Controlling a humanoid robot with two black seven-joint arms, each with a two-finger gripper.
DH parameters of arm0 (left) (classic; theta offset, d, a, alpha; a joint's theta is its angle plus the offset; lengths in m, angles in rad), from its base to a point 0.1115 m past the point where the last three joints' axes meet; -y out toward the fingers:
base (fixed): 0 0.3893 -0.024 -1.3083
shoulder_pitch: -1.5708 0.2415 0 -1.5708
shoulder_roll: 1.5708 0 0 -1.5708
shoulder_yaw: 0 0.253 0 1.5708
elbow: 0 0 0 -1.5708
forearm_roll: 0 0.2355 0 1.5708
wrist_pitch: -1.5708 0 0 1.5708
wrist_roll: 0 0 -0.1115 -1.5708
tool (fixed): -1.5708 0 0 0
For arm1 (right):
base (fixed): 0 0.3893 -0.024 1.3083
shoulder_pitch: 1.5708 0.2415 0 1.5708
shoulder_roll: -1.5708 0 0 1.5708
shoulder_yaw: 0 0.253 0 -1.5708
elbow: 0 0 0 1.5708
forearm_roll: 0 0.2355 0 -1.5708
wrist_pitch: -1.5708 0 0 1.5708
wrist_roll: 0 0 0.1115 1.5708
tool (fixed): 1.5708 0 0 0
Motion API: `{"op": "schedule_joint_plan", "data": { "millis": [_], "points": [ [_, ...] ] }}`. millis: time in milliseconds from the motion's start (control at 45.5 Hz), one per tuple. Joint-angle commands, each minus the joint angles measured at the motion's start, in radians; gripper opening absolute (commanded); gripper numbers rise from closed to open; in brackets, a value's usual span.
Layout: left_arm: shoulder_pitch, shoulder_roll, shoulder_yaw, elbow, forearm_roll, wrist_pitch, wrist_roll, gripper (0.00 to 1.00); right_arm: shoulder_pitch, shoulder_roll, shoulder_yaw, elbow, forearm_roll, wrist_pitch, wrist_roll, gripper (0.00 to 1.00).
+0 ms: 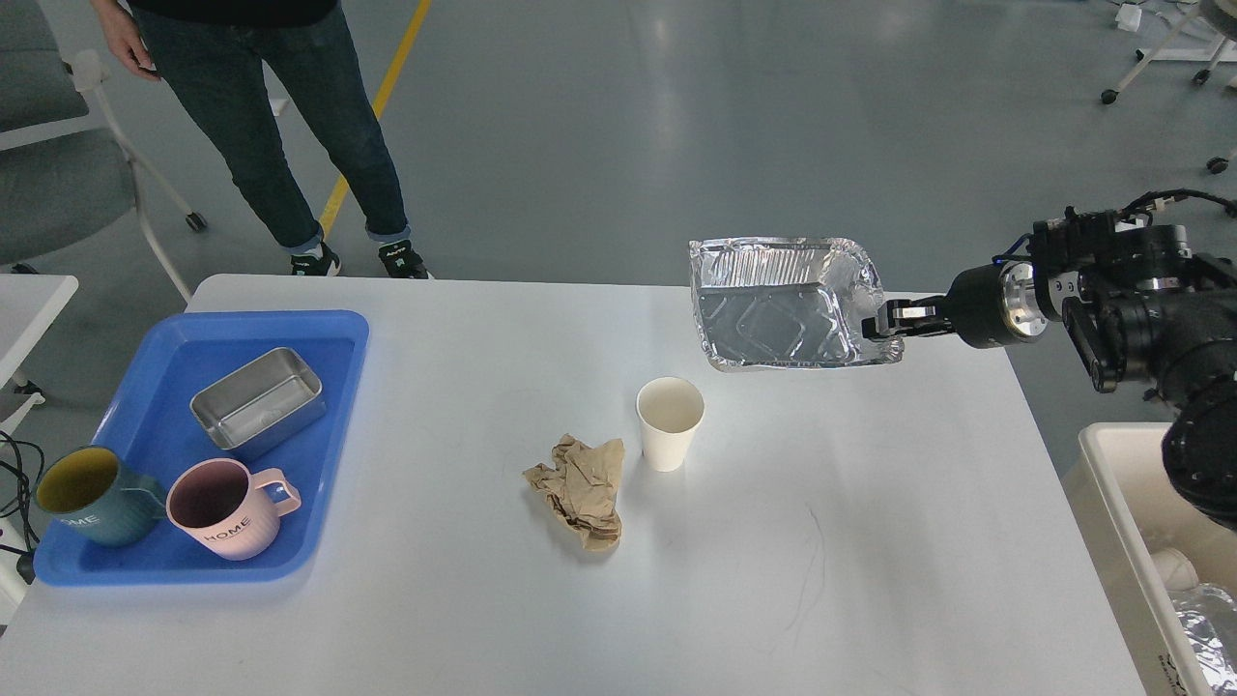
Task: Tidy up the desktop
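The right gripper (881,320) clamps the foil tray (785,303) rim above the desktop (870,541) far edge; both mugs (227,507) read "HOME".

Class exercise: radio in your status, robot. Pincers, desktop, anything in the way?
Right pincer shut on foil tray, held above desktop. Left pincer not in view. Paper cup and crumpled brown paper left on desktop. Nothing in the way.

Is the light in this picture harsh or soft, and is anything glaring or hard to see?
Head view: soft overhead light, with faint shadows under the paper cup and crumpled paper. The foil tray in the right gripper glints, and pale streaks of glare cross the floor. The black arm is dark, so its detail is hard to see. The focus is sharp on the desktop.
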Motion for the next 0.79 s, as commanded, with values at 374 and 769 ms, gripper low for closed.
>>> {"op": "schedule_joint_plan", "data": {
  "millis": [374, 769],
  "points": [
    [-0.153, -0.089, -0.032, 0.001, 0.035, 0.000, -0.172, 0.96, 0.001, 0.011, 0.000, -0.001, 0.007, 0.000, 0.002, 0.00],
    [-0.150, -0.143, -0.024, 0.012, 0.036, 0.000, -0.252, 0.96, -0.002, 0.014, 0.000, -0.001, 0.016, 0.002, 0.002, 0.00]
  ]
}}
